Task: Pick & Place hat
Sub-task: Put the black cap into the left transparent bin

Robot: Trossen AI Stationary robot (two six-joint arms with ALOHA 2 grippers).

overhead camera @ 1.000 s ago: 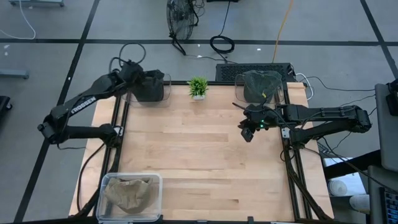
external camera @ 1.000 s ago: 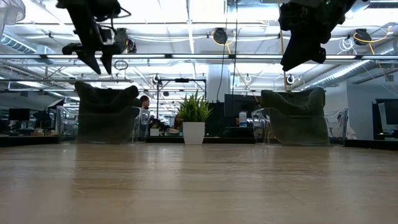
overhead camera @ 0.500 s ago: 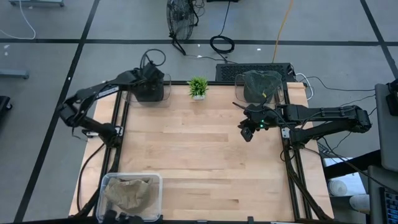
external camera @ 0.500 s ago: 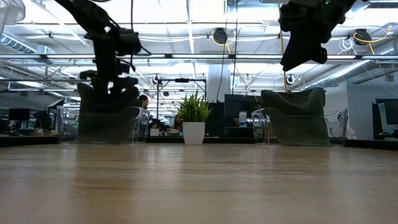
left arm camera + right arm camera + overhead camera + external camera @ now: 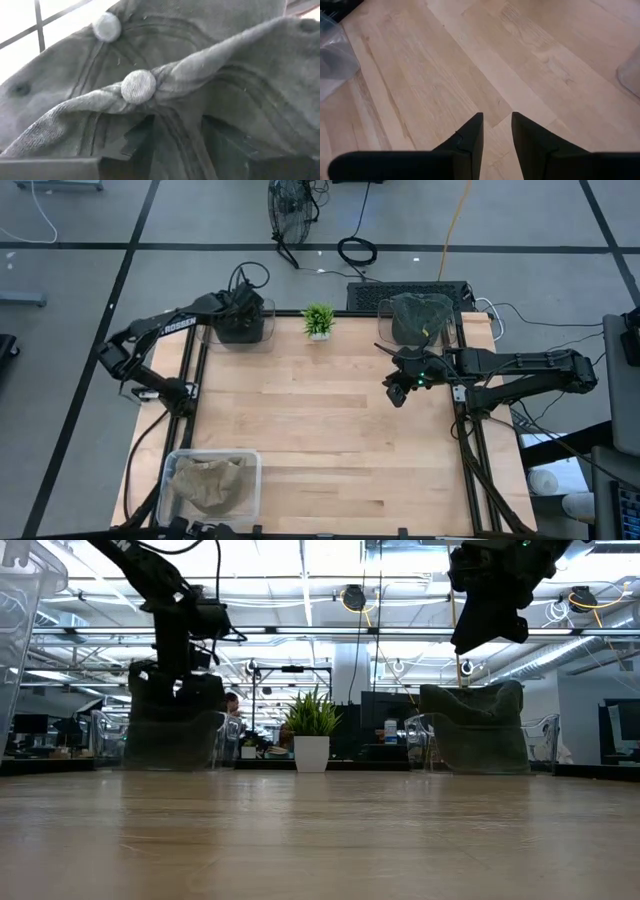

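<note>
Up at 11 o'clock on the counter: left pincer down inside the clear bin, fingers spread on either side of the dark hat crown, pressed into the fabric, not clamped. Hat bunched in that bin, top button showing, a second hat's button behind. Over at 2 o'clock: right pincer hanging above bare wood, jaws slightly parted, holding nothing. Behind it at 1 o'clock, second bin with a grey-green hat. Small potted plant at 12 o'clock. Near 7 o'clock, clear tub with a tan hat
</note>
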